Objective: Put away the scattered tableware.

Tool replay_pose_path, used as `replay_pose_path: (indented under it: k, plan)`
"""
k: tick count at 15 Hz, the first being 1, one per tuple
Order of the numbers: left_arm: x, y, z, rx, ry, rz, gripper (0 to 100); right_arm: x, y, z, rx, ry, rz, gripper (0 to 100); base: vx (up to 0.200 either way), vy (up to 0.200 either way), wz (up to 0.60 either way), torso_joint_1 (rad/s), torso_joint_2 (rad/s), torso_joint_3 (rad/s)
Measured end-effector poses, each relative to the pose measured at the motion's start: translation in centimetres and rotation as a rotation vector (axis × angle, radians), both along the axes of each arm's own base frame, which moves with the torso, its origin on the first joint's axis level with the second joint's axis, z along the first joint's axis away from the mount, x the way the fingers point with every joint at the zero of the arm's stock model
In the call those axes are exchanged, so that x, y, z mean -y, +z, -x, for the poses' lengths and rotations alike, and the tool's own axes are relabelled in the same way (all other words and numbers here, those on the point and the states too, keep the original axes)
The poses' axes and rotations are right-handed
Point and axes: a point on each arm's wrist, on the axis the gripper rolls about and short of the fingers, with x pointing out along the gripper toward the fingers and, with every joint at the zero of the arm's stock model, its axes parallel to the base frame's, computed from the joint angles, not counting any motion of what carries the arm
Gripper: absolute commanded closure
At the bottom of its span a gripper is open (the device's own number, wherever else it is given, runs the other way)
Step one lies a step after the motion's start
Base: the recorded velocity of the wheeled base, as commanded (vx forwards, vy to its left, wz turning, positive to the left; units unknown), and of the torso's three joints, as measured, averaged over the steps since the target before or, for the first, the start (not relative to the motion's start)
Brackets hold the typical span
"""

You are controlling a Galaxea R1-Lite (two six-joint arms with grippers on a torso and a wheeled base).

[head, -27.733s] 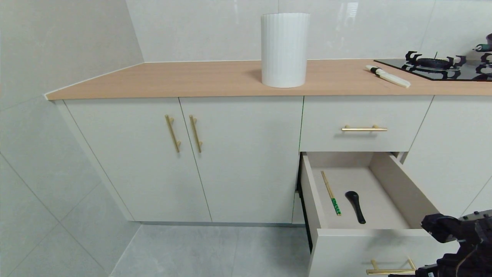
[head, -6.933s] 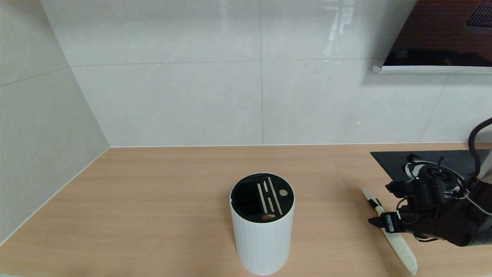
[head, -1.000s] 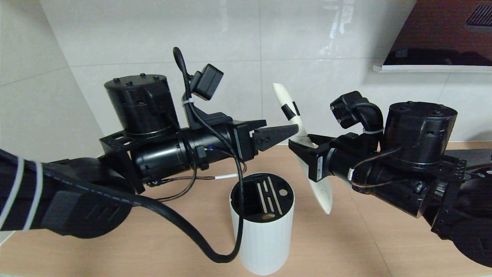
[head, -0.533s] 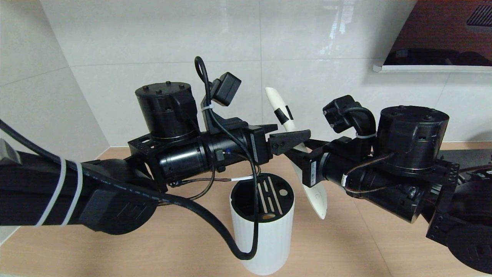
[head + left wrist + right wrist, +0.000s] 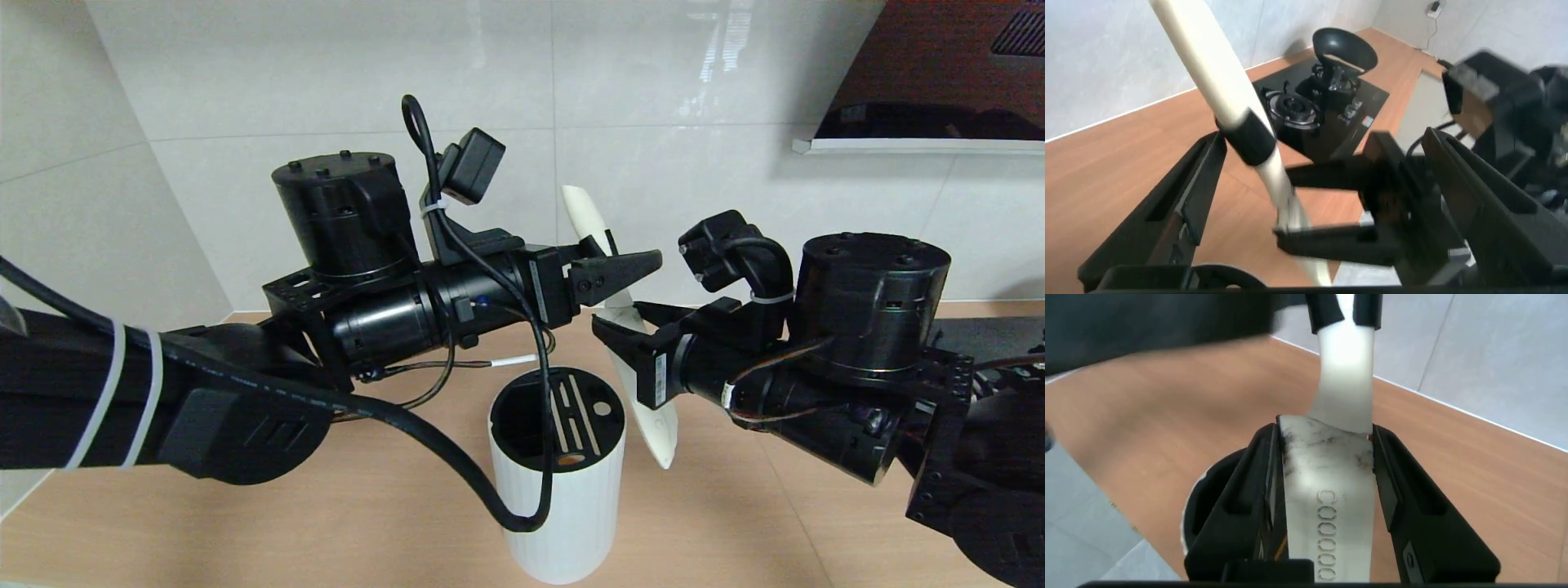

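Above the tabletop (image 5: 245,523), the right end effector (image 5: 629,322) is clamped on the blade of a white knife (image 5: 657,412). It holds the knife nearly upright, tip down, just to the right of the slotted top of the white holder (image 5: 563,506). Higher up, the left end effector (image 5: 624,273) stands wide, its fingers on either side of the black-banded handle without closing on it.

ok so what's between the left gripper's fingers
The knife, its white handle by the black band; the left gripper has its fingers open on either side, as the left wrist view shows.
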Motion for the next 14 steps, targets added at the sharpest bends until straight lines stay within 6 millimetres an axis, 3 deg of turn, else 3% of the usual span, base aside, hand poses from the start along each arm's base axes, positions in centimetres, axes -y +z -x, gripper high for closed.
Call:
replay_pose_path:
  k: [6,14]
  plan:
    - [-0.1,-0.9,-1.0,-0.019,0.021,-0.014,0,0.1,0.1,0.2,0.002,-0.005,-0.002,100,0.000,0.000,0.00,0.000,0.00,0.000]
    - [-0.1,-0.5,-1.4,-0.003,0.030,-0.004,0,-0.4,0.0,1.1,-0.001,0.026,0.002,100,0.000,0.000,0.00,0.000,0.00,0.000]
